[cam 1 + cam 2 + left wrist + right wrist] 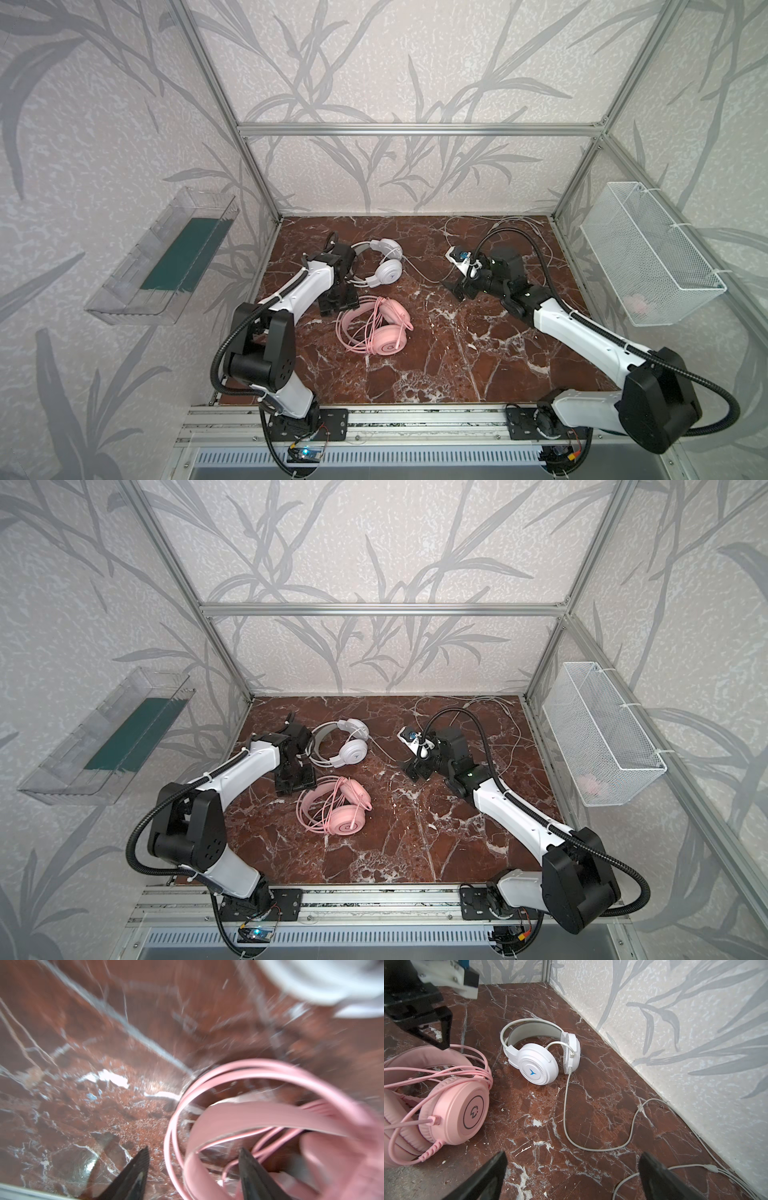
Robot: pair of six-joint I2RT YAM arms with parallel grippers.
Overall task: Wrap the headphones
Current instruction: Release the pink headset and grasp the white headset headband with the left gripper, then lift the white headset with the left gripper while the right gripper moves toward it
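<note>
Table (pixel 457 353): both headsets lie L of centre. Pink headset (pixel 384 338) is nearer the front, white headset (pixel 388 272) behind it, close but apart.

L gripper (pixel 193 1153) is just beside the pink band, jaws spread. Band + cable loops sit in the gap, nothing pinched (view blurred). R gripper (pixel 573 1155) hangs mid-table, jaws wide, empty.

Pink cable (pixel 430 1150) is looped over band and cups, so pink looks done imo. White cable (pixel 564 1109) trails loose toward the back R corner.

Step in hand: switch to white. Next move needs L to clear the pink loops w/o snagging, R to pinch the white cable near the cup, and L to steady the headset.
</note>
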